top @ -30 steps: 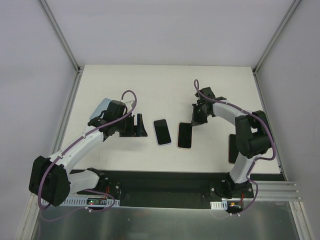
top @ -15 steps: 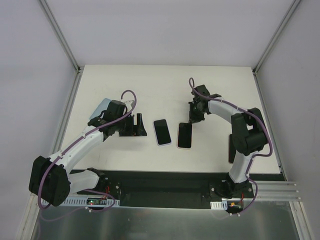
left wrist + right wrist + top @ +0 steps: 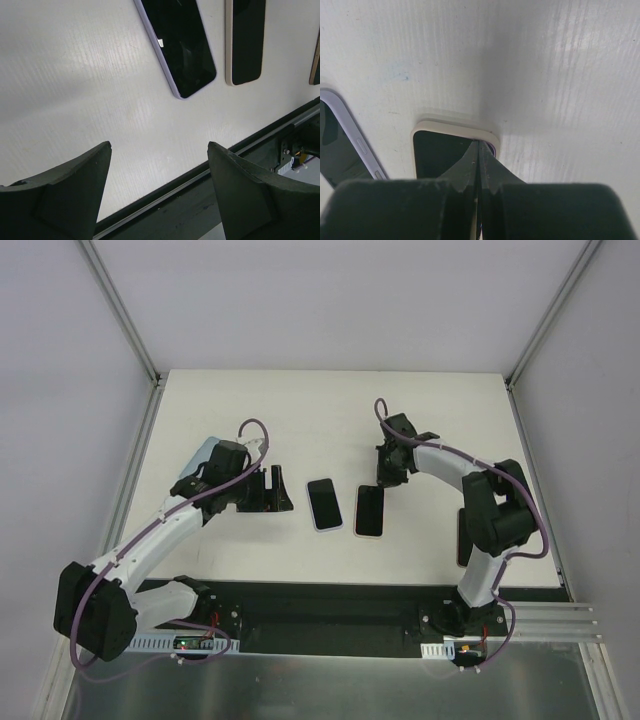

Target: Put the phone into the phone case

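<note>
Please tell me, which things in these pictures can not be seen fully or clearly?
Top view: a dark flat object lies half hidden behind the right arm.
Left wrist view: a tan-edged object is cut off by the right edge.
Right wrist view: the shut right gripper covers much of the cream case; whether a phone sits inside cannot be told.

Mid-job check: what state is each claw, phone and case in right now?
Lavender-edged black phone: flat, screen up, dark, untouched.
Cream-rimmed phone case: flat, black inside; phone seated or not, cannot tell.
Dark flat slab by the right arm: lying flat, partly hidden.
Left claw: open, empty.
Right claw: shut, tips on the case's far end.
</note>
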